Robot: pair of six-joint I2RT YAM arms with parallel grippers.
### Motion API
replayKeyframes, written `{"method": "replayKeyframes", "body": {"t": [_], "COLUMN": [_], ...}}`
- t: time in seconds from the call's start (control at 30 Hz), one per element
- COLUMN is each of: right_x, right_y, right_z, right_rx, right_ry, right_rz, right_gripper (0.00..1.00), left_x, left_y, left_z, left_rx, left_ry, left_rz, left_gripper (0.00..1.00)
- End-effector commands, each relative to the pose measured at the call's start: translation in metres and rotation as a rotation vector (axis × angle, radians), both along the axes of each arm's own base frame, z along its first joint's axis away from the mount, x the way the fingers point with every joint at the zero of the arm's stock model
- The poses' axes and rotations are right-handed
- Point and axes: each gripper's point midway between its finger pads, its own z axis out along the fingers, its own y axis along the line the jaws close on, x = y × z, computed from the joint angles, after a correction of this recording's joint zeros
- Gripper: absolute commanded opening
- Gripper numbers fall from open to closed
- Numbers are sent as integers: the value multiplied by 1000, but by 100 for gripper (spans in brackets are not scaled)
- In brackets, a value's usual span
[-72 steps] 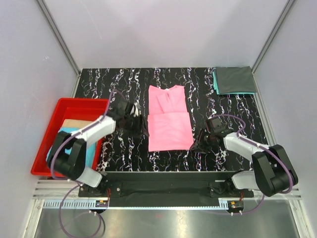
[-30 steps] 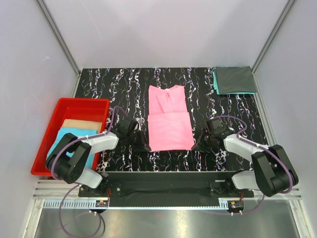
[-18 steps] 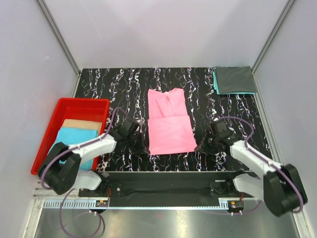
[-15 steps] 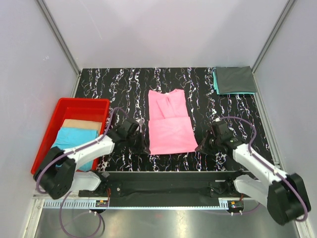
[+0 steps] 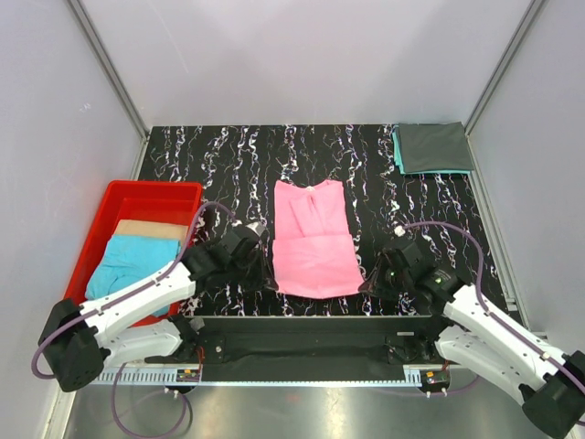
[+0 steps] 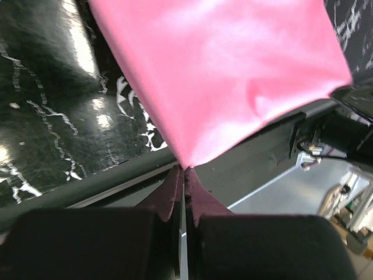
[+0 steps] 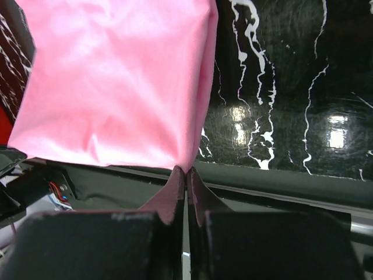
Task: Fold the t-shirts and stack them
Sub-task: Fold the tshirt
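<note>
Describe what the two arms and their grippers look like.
The left arm and right arm have white link shells with black joints and black bases. A thin purple cable loops along each. The left gripper and right gripper have black bodies. Their fingers taper to thin points and look dark maroon. No markings are legible.

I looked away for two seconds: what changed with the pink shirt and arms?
The left gripper and right gripper came in, shut on the pink t-shirt at its near corners and dragged it toward the near edge. The folded grey-on-teal stack and the red bin stayed put.
</note>
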Motion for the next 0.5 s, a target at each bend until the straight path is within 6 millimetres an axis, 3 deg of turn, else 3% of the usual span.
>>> {"method": "replayKeyframes", "body": {"t": [0.0, 0.23, 0.3, 0.33, 0.4, 0.47], "right_x": [12, 32, 46, 55, 69, 89], "right_y": [-11, -11, -13, -11, -13, -6], "right_z": [24, 50, 64, 80, 85, 102], "right_rx": [-42, -86, -124, -123, -195, -224], "right_ry": [-69, -146, -201, -242, -268, -306], "right_rz": [-66, -68, -67, -69, -52, -43], "right_gripper": [0, 0, 0, 0, 0, 0], "left_x": [14, 52, 66, 76, 91, 111], "left_y": [7, 16, 17, 13, 16, 14], "left_z": [17, 36, 41, 54, 59, 76], "left_rx": [40, 69, 66, 46, 60, 42], "left_ry": [-52, -118, -126, -151, -164, -191], "left_rz": [68, 119, 124, 125, 127, 141], "left_gripper": [0, 0, 0, 0, 0, 0]}}
